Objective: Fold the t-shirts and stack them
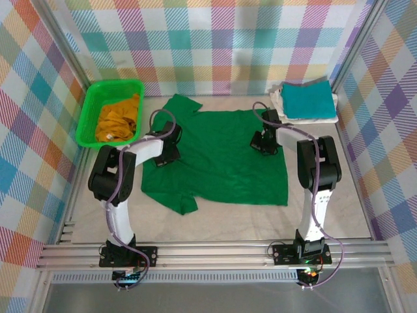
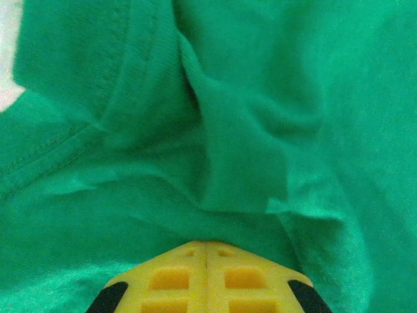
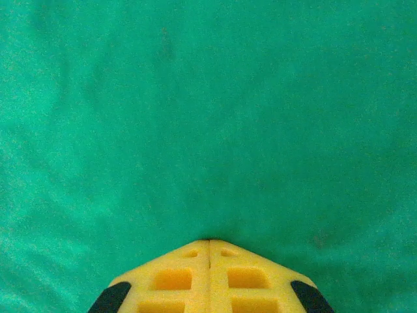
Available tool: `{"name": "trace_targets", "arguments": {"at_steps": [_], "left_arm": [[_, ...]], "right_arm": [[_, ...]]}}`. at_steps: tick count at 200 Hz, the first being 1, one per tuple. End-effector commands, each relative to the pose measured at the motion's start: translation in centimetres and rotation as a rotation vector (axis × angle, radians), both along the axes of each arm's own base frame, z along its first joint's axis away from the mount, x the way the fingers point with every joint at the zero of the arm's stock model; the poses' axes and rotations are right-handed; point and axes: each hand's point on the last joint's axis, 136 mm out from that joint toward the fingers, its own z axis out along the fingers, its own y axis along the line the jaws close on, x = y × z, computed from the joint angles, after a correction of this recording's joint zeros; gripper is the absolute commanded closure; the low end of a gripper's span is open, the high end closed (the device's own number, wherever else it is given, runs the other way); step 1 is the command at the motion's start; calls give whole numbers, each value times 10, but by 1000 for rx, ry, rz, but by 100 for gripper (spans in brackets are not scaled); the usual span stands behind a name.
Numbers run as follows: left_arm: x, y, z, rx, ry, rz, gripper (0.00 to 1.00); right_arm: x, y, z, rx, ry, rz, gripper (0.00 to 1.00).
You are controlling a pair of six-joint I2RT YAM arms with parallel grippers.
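Note:
A dark green t-shirt lies spread flat in the middle of the table, one sleeve pointing to the back left and one to the front left. My left gripper rests on the shirt's left edge, shut above a bunched fold of the green cloth, with its tips pressed together. On the shirt's right part, my right gripper is also shut, its tips over the smooth green cloth. A folded teal t-shirt sits on a folded white one at the back right. The mustard yellow t-shirt lies crumpled in the basket.
A bright green plastic basket stands at the back left, next to the checked wall. Checked walls close in the table on three sides. Bare tabletop runs along the front and right of the green shirt.

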Motion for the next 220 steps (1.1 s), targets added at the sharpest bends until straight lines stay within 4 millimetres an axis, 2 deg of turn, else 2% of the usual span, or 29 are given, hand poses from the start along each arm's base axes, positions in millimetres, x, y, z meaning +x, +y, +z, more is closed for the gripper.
{"name": "trace_targets", "arguments": {"at_steps": [1,27,47,59,77,88,100,117,128,141,153,176,182,200,220], "left_arm": [[7,3,-21,0,42,30,96],[28,2,-17,10,33,18,95],[47,-2,1,12,1,-17,94],[53,-3,23,11,-33,-27,93],[48,-1,60,-17,-117,-16,89],[35,3,77,-37,-158,4,84],[15,8,89,-63,-185,29,78],[-23,19,86,-86,-174,74,73],[-50,25,77,-101,-138,97,71],[-81,30,63,-120,-79,127,70],[-102,28,53,-164,-39,139,68],[-125,22,43,-229,-36,149,35],[-128,21,42,-244,-40,148,29],[-134,20,38,-255,-35,151,31],[-134,14,30,-267,-20,141,31]], "right_arm": [[6,-6,-23,-7,75,-41,100],[29,-12,-31,7,70,-83,100],[49,-17,-26,6,58,-93,100],[59,-14,-13,37,31,-86,100],[63,-2,26,101,-33,-41,100],[54,7,56,143,-58,-1,90],[39,14,89,163,-102,36,88],[9,23,126,160,-186,97,85],[-14,26,135,136,-229,129,78],[-36,27,137,108,-274,163,74],[-56,29,130,87,-308,208,70],[-84,36,109,40,-336,296,60],[-89,38,105,42,-338,314,59],[-96,44,98,34,-363,358,57],[-95,49,97,44,-374,368,56]]}}
